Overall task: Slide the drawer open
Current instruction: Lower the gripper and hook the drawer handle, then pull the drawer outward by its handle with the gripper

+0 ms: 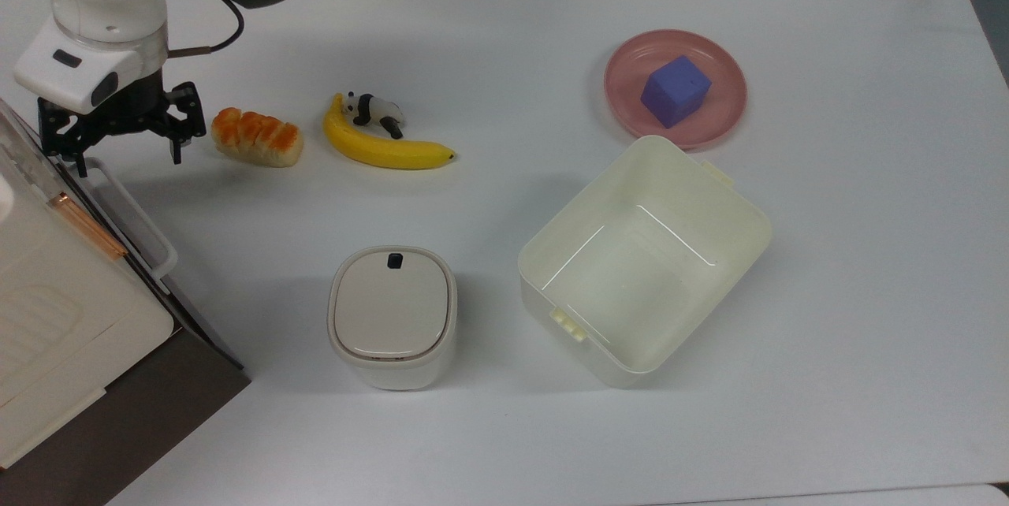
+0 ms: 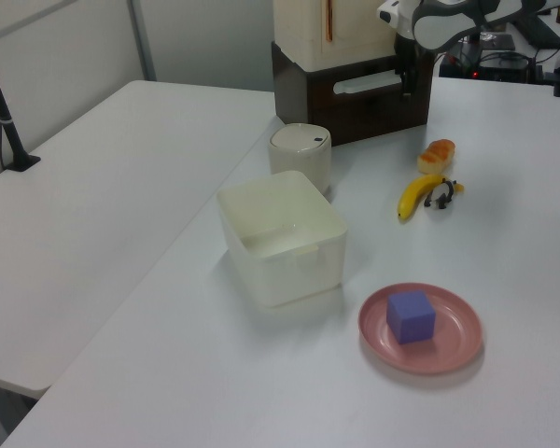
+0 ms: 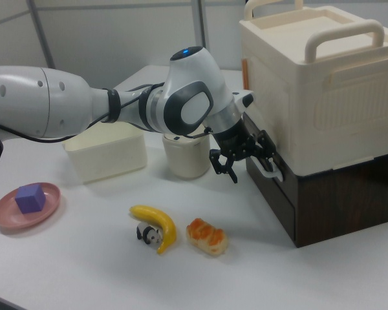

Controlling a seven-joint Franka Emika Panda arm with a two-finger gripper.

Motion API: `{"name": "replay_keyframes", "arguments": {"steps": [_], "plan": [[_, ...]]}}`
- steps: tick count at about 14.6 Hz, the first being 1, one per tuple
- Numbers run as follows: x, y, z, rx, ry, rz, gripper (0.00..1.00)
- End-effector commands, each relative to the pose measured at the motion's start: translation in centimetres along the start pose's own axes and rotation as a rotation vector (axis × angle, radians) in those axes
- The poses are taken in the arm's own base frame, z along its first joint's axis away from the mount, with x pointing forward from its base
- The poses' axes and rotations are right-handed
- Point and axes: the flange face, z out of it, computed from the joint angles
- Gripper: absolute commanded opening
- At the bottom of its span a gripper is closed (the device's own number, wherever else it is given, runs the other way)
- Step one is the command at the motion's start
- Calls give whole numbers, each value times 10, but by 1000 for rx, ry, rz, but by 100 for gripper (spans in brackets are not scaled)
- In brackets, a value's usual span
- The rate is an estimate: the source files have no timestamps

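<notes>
The wooden drawer with its dark brown front panel (image 3: 269,186) sits shut in the brown base under the cream white appliance with a copper strip (image 1: 47,254), at the top view's left edge of the white table (image 1: 504,33). Its white bar-shaped loop handle (image 1: 130,214) juts out from the front. My black two-finger tool (image 1: 126,150) hangs at the far end of that handle with its fingers spread apart, one finger (image 1: 79,165) right by the handle's end and the other (image 1: 177,151) out over the table; in the right view my tool (image 3: 246,165) is just in front of the drawer's face and I grip nothing. Just beside my tool, to the top view's right, lies an orange-glazed bread roll (image 1: 256,137), then a yellow banana (image 1: 382,147) with a small panda figure (image 1: 374,110) touching it. Nearer the top view's bottom stands a cream lidded canister (image 1: 392,315), and beside it an open cream plastic bin (image 1: 642,258). Past the bin, a pink plate (image 1: 729,108) carries a purple cube (image 1: 675,90).
</notes>
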Motion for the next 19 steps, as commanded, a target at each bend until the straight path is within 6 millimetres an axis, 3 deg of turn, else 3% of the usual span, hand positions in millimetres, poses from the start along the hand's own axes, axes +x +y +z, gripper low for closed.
{"name": "replay_keyframes", "arguments": {"steps": [1, 6, 11, 19], "plan": [[2, -3, 0, -15, 0, -7, 100], [16, -29, 6, 13, -10, 92, 100], [25, -42, 5, 25, -21, 106, 100], [41, -69, -10, 66, -53, 134, 100]]}}
